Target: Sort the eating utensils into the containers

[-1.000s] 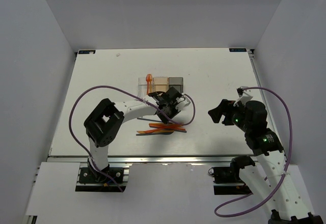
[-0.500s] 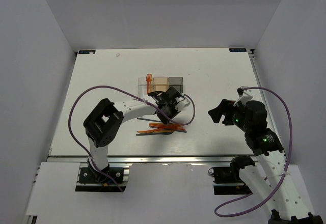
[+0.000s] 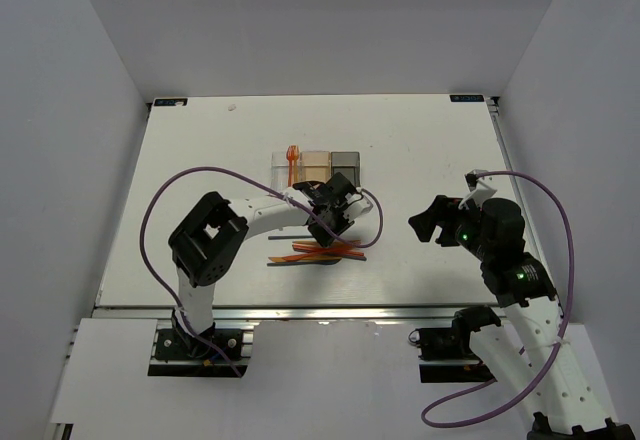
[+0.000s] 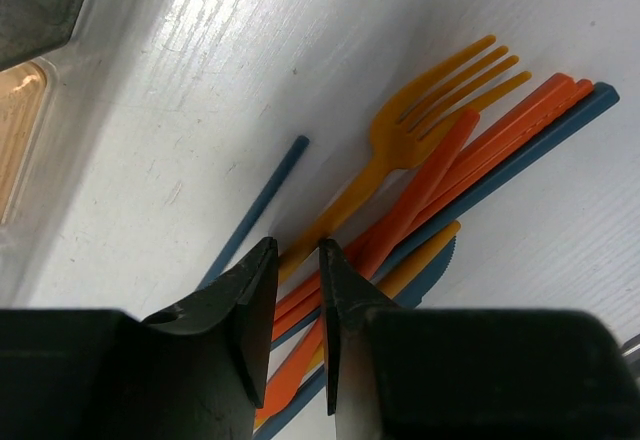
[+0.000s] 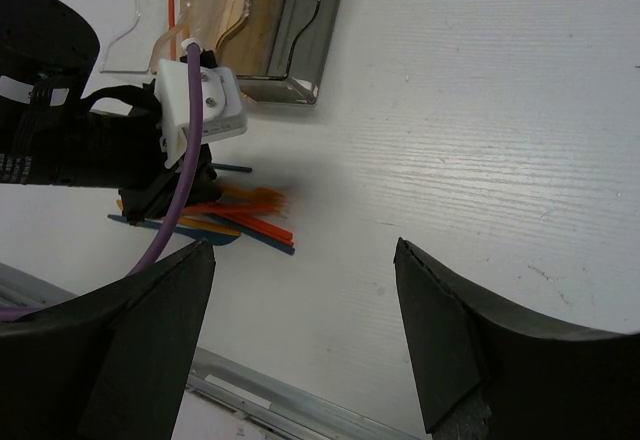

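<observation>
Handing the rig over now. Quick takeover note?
Left gripper: jaws nearly together, low over the utensil pile; whether it grips anything is unclear.
Right gripper: open, empty, off to the right of the pile.
Done: one orange utensil stands in the clear bin.
To do: sort the pile among the clear bin, tan bin and dark grey bin.

White table (image 3: 420, 130); plain pale walls (image 3: 320, 20) on three sides; metal rail (image 3: 330, 313) along near table edge.
</observation>
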### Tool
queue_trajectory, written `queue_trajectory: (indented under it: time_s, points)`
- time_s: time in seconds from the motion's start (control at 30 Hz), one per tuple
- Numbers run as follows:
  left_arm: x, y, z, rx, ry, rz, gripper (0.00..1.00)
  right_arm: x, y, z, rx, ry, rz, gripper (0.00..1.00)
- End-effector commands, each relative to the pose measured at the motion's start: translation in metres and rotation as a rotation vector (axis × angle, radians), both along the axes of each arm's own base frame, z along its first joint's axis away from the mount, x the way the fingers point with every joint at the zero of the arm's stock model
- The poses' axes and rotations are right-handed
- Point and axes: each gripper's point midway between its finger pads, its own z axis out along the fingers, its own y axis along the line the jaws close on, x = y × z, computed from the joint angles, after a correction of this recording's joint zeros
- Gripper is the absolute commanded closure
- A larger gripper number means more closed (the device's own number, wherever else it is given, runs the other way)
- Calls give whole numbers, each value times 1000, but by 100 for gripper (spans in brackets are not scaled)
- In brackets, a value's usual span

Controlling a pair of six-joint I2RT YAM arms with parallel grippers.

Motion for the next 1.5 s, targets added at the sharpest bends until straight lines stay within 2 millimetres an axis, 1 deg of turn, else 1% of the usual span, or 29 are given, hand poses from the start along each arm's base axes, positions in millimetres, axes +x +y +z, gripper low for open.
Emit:
queue_trajectory:
  time_s: [0.0,0.17,0.27,0.3,0.4,0.63,0.8,0.93,1.13,1.27,1.37,1.47]
  points:
    - [3,3,-3,10,-3,10,67,3,0,6,-8,-47,9,22]
    - [4,1,-4,12,-4,7,67,3,0,6,-9,-46,8,22]
    - [4,1,-8,19,6,6,68,3,0,6,-9,-47,8,22]
    - [3,1,-9,20,12,5,70,3,0,6,-8,-47,9,22]
    - [4,-3,-9,16,14,0,71,3,0,6,-9,-47,8,22]
    - [13,-9,0,-7,-20,5,81,3,1,6,-9,-46,9,22]
    - [16,-18,5,-34,-17,-7,86,3,1,6,-10,-46,9,22]
    - [19,-23,11,-51,-26,-11,88,3,0,6,-11,-46,6,22]
    - [24,-34,25,-95,-44,-16,93,3,0,6,-11,-46,5,22]
    - [23,-38,30,-111,-39,-26,96,3,0,6,-11,-46,5,22]
    - [20,-40,36,-122,-35,-42,100,4,0,5,-13,-43,4,22]
    - [21,-40,43,-129,-46,-46,100,4,0,6,-13,-43,5,22]
